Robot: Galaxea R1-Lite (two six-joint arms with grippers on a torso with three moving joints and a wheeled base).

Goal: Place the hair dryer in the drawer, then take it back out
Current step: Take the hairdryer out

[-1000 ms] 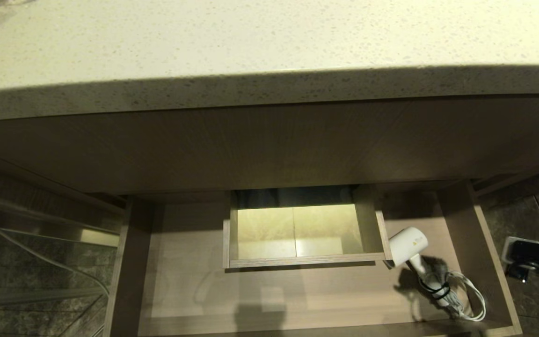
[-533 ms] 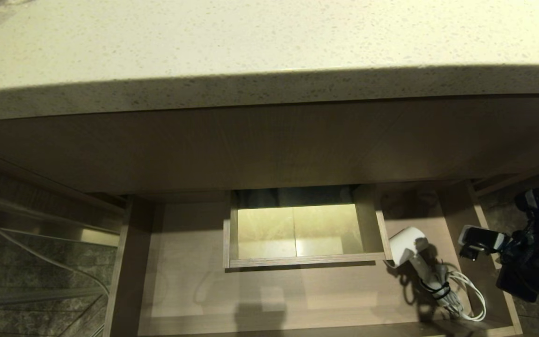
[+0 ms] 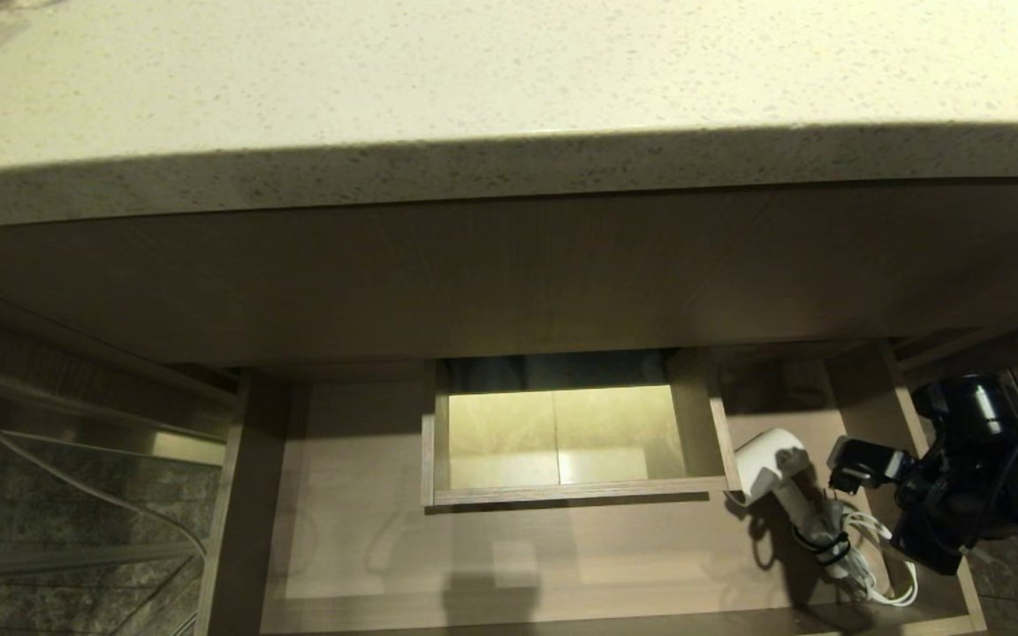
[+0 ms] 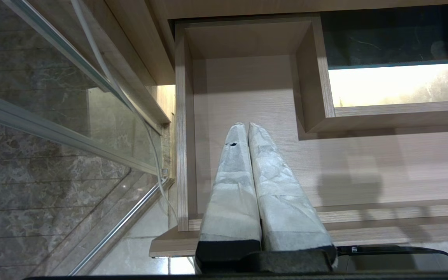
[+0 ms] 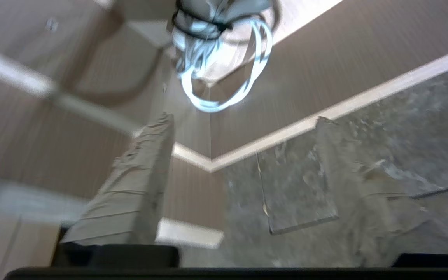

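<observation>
white hair dryer (image 3: 770,464) (cord coiled)

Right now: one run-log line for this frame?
hair dryer: lying in drawer, right end | right gripper: open, empty, beside dryer | left gripper: shut, over drawer's left part

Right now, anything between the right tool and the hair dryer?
Nothing visible. The right tool is open over the drawer's right wall, with the hair dryer lying on the drawer floor just beyond, beside the cut-out. Only its own coiled cord lies on the near side.
</observation>
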